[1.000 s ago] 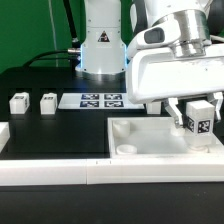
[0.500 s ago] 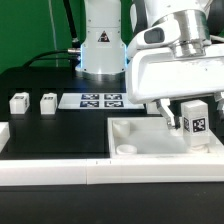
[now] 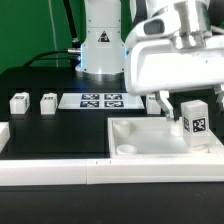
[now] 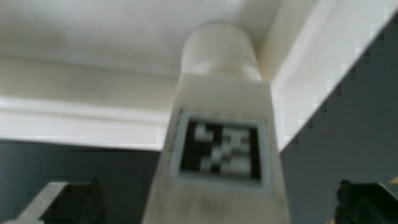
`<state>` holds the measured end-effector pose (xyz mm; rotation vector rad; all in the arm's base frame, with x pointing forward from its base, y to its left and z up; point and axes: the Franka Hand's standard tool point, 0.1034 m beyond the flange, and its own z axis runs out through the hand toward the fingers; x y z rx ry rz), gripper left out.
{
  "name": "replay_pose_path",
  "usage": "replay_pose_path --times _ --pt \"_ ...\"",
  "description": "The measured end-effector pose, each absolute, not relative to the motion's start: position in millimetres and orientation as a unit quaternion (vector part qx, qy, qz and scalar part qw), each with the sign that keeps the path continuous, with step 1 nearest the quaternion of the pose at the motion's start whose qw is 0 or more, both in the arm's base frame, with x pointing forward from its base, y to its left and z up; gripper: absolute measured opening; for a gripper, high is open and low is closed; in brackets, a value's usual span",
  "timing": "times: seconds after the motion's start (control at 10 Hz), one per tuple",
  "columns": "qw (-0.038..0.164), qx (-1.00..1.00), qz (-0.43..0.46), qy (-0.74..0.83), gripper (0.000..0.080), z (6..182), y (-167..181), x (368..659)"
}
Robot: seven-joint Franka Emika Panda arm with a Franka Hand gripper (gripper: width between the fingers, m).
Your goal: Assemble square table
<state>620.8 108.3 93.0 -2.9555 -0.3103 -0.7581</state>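
Note:
The white square tabletop (image 3: 150,152) lies at the exterior view's right, raised rim up. A white leg block (image 3: 197,118) with a black-and-white tag stands upright in its near right corner. My gripper (image 3: 175,104) hangs open just above and beside the block's top, not gripping it. In the wrist view the leg (image 4: 222,120) runs down the middle toward the tabletop's corner (image 4: 71,110). My gripper (image 4: 214,205) straddles it, each dark fingertip (image 4: 63,200) well clear of its sides. Two more leg blocks (image 3: 18,101) (image 3: 48,101) sit on the black table at the left.
The marker board (image 3: 100,100) lies flat behind the tabletop, in front of the robot base (image 3: 100,45). A long white rail (image 3: 90,175) runs along the front edge, and a white piece (image 3: 3,135) sits at the left edge.
The jaws spread wide and let go of the leg block. The hand has lifted a little, and the block stays upright in the tabletop's corner.

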Motion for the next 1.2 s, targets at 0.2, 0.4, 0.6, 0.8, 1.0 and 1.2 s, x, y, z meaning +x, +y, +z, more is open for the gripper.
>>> replay_pose_path --times 0.2,0.4,0.6,0.8,1.0,1.2 --pt "0.039 -0.971 -0.216 -0.098 0.0649 92.4 102.9 621.1" --pt "0.049 -0.986 -0.122 -0.097 0.0649 83.6 111.5 611.3" --pt "0.057 -0.993 -0.046 -0.087 0.0649 82.6 115.7 612.2" --pt "0.063 -0.995 0.006 -0.074 0.0649 83.7 127.2 619.0" --pt "0.063 -0.996 0.003 -0.065 0.0515 81.8 126.7 618.5" --pt "0.060 -0.996 0.003 -0.062 0.0304 81.5 122.1 619.4"
